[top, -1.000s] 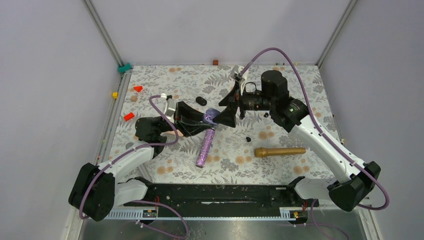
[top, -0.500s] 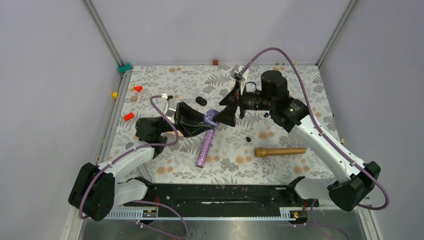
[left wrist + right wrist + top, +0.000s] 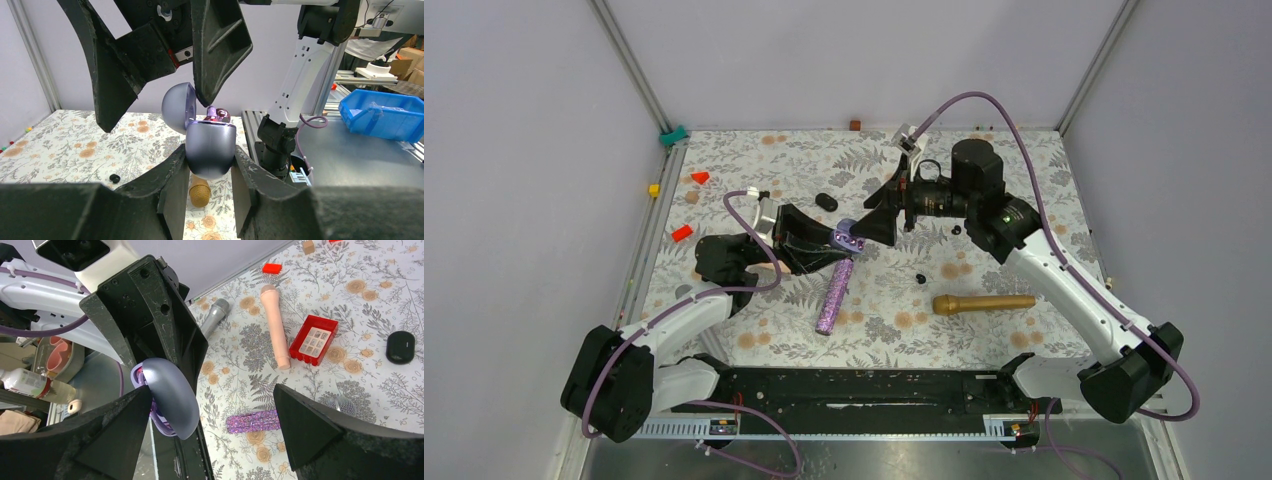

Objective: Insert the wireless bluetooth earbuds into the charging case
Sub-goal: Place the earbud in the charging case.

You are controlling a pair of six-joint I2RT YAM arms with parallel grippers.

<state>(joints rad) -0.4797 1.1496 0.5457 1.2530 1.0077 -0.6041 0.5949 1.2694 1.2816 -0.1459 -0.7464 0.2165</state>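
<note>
Top external view shows a floral-patterned cloth (image 3: 759,335) over the table, with grey-lilac walls and metal corner posts around it. The lilac egg-shaped charging case (image 3: 210,142) is held off the cloth near its middle, lid hinged up. The left gripper (image 3: 836,243) has its jaws closed to the case's width, clamping the lower shell from both sides. The right gripper (image 3: 864,222) has its jaws spread wide and grasps nothing; one finger's tip is at the raised lid, and I cannot tell whether it touches. Two tiny black rounded earbuds (image 3: 921,278) lie on the cloth to the right of the case, apart from each other. A purple glitter microphone (image 3: 834,295) lies just on the case's near side, a gold microphone (image 3: 984,302) beyond the buds, and a black oval capsule (image 3: 826,202) on the case's far side.
</note>
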